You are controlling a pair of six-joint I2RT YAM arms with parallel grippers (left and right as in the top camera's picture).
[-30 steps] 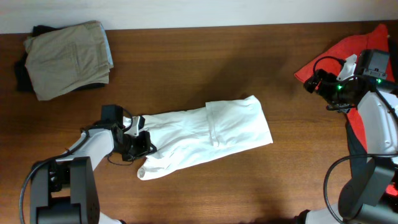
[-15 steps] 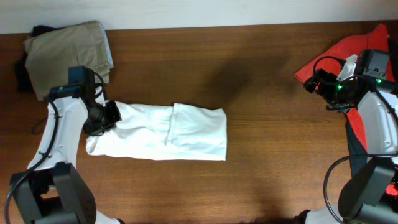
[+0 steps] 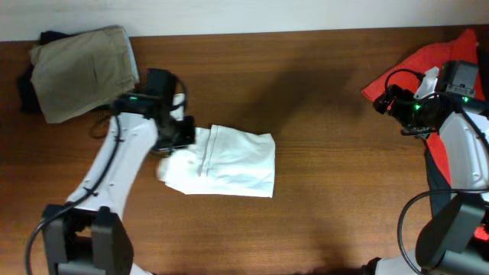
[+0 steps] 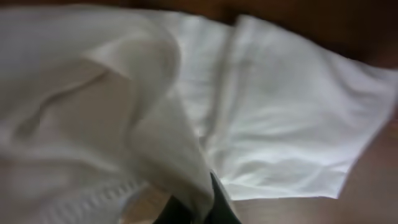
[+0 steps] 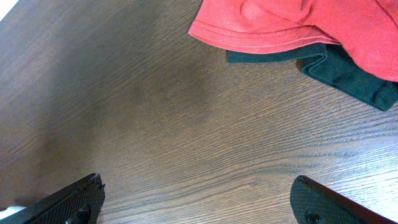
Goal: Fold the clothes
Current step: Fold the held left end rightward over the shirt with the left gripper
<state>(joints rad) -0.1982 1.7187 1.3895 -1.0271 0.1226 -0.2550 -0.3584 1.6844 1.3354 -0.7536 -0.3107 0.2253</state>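
White shirt (image 3: pixel 233 160) lies on the table (image 3: pixel 321 92) left of centre, partly folded, its right portion flat with a squared right edge. Its left end is bunched and raised off the surface at the left gripper (image 3: pixel 177 131). In the left wrist view white fabric fills nearly the whole frame; one fold drapes down into the dark fingertips at the bottom edge, so the left jaws are clamped on the shirt. A seam or hem line runs across the cloth from top to bottom near the middle, visible in both the overhead and left wrist views. Khaki garment (image 3: pixel 84 72) sits folded at the far left corner of the table, resting on a black garment (image 3: pixel 25 93) that shows at its left and top edges; both are well apart from the shirt. Red garment (image 3: pixel 428 57) lies loose at the far right corner. The right gripper (image 3: pixel 384 101) is above bare wood just beside its left edge, holding nothing. The right wrist view shows its fingers (image 5: pixel 74 202) spread wide apart at the bottom corners of the frame, with only table between them. In that same view the red garment overlies a green garment (image 5: pixel 348 74), whose folded edge protrudes beneath the red hem.
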